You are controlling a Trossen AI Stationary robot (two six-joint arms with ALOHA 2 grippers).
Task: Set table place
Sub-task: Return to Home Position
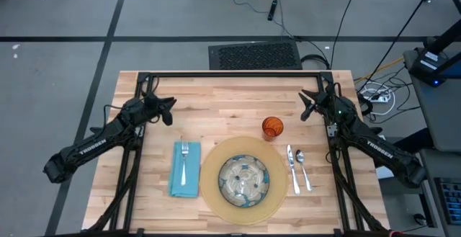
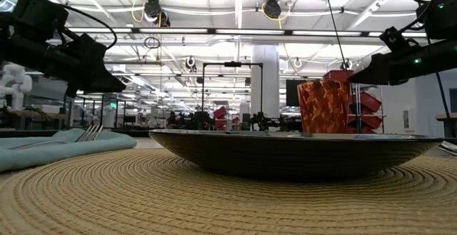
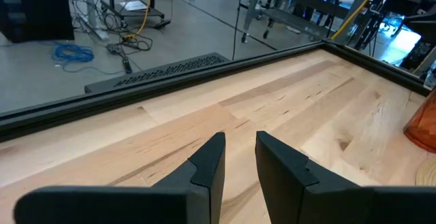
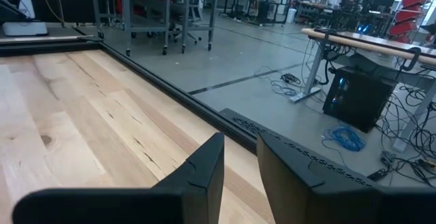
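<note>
Place setting on the counter (image 1: 216,100). The bowl (image 1: 243,177) sits centred on the round mat (image 1: 216,194). The napkin (image 1: 180,183) bearing the fork (image 1: 184,158) lies left of the mat, with the knife (image 1: 292,168) and spoon (image 1: 302,166) to its right. Their long axes run near edge to far edge, tines and spoon bowl pointing far. The cup (image 1: 271,127) stands upright at the mat's far right. The left pincer (image 1: 171,112) and right pincer (image 1: 305,107) hover near the counter's far corners, released and empty.

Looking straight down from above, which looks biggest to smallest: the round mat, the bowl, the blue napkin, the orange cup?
1. Mat, clearly largest.
2. Bowl.
3. Napkin.
4. Cup, smallest.
</note>
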